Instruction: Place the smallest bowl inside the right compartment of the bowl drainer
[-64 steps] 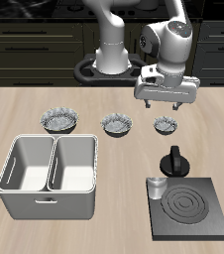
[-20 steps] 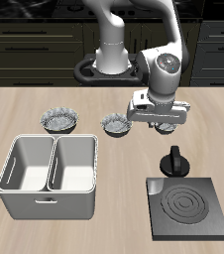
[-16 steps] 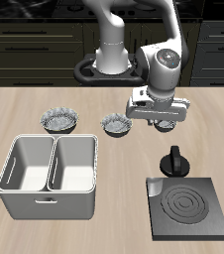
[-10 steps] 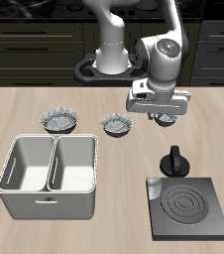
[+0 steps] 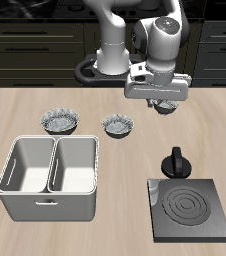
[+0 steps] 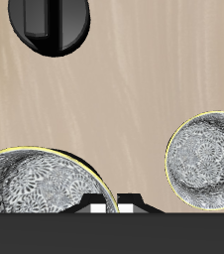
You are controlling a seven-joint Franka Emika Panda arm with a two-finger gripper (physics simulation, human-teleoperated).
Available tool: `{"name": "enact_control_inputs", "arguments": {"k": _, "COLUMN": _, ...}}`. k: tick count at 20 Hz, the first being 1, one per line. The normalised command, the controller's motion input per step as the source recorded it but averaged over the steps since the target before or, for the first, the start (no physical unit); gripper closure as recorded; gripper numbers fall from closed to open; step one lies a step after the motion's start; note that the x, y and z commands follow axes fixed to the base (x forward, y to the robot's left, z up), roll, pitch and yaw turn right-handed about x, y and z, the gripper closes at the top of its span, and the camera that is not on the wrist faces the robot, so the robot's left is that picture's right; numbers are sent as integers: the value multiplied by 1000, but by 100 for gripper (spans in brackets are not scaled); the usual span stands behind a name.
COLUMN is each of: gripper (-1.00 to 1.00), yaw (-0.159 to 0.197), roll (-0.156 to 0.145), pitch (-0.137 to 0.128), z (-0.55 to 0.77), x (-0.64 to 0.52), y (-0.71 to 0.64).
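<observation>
My gripper (image 5: 164,101) is shut on the rim of the smallest bowl (image 5: 167,108), a tiny grey-and-white patterned bowl, and holds it above the table at the back. In the wrist view the held bowl (image 6: 30,184) looms close beside the fingertips (image 6: 97,206). The bowl drainer (image 5: 47,199), a light grey tub with two empty bins, stands near the table's front edge, well away from the gripper.
The mid-sized matching bowl (image 5: 118,125) (image 6: 205,162) and the largest bowl (image 5: 60,121) sit on the table behind the drainer. A black round knobbed object (image 5: 175,161) (image 6: 53,25) and the black stove plate (image 5: 190,210) are nearer the front.
The gripper came down over the smallest bowl, shut on it, and has lifted it off the table, rising steadily over the last second.
</observation>
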Motion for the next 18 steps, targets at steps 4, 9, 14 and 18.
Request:
{"name": "enact_control_inputs", "arguments": {"k": 4, "gripper": 100, "yaw": 4, "roll": 1, "pitch": -12, "z": 322, "x": 24, "y": -157}}
{"name": "enact_control_inputs", "arguments": {"k": 9, "gripper": 100, "yaw": 25, "roll": -16, "pitch": -45, "z": 356, "x": -11, "y": -150}}
{"name": "enact_control_inputs", "arguments": {"k": 14, "gripper": 100, "yaw": 11, "roll": -9, "pitch": -7, "z": 284, "x": 38, "y": -168}}
{"name": "enact_control_inputs", "arguments": {"k": 18, "gripper": 100, "yaw": 32, "roll": 18, "pitch": 8, "z": 86, "x": 49, "y": -74}}
